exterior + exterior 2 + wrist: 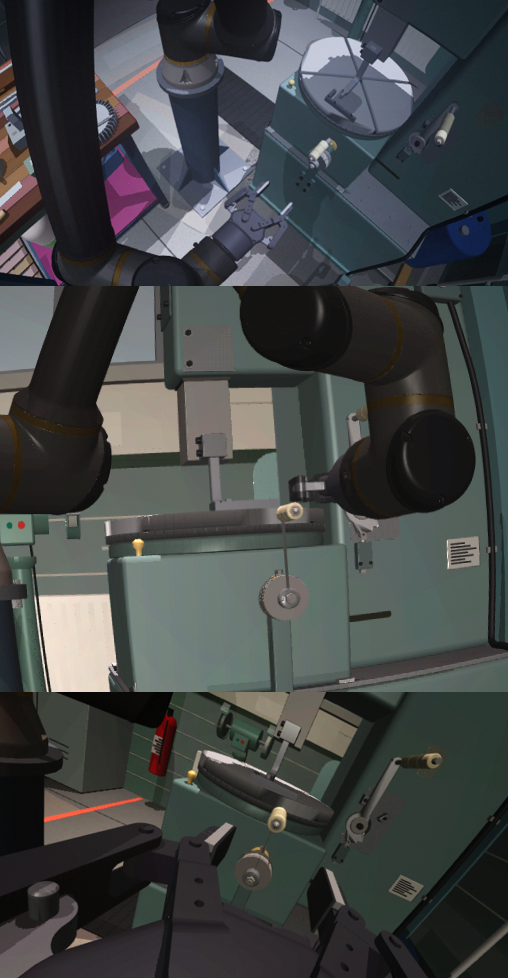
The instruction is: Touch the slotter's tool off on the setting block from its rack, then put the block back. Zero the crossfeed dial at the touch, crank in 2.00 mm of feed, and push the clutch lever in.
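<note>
My gripper (274, 198) (274, 866) is open and holds nothing. It hangs low in front of the slotter's teal base, pointing at the crossfeed dial (253, 872) (283, 598) (322, 157). The dial's crank stands upright with its cream handle (277, 820) (290, 512) (320, 149) above the dial. The round table (357, 85) (215, 523) sits on top of the base. The slotter's tool (341, 99) (216, 478) reaches down to the table. The clutch lever (434, 129) (387, 785) with a cream grip sits on the column to the right. The setting block and its rack are not visible.
The robot's pedestal (196, 135) stands on the floor left of the slotter. A wooden bench (24, 159) with a toothed cutter (106, 119) lies at the far left. A small brass knob (291, 82) (138, 544) stands on the base's top. A blue part (448, 238) and a cable sit lower right.
</note>
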